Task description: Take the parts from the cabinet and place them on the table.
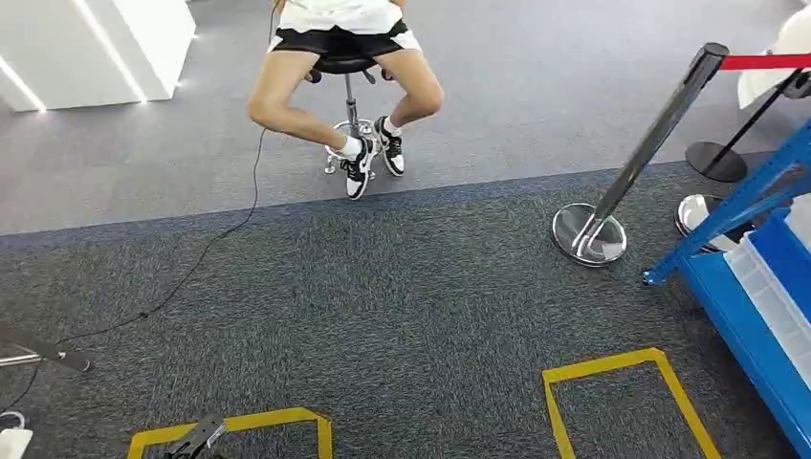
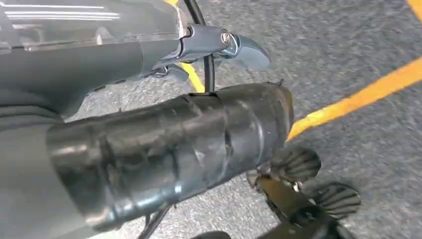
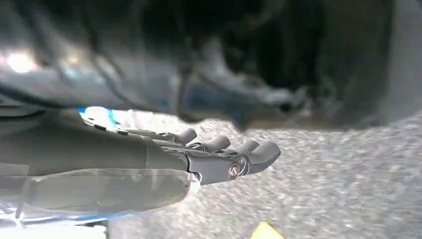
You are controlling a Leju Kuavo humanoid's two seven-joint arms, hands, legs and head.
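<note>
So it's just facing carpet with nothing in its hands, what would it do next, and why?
Probably turn toward its right, to face the blue cabinet. That cabinet sits at the right edge of the head view, while carpet lies straight ahead. The right hand hangs over the floor with fingers extended and nothing in them, and the left hand seems empty too, so no part has been picked yet.

My left hand point(image 2: 219, 47) hangs low at my side, fingers stretched out straight and holding nothing. My right hand point(image 3: 214, 157) hangs the same way, its fingers point(image 3: 259, 152) extended side by side and slightly apart, nothing in its grasp.
</note>
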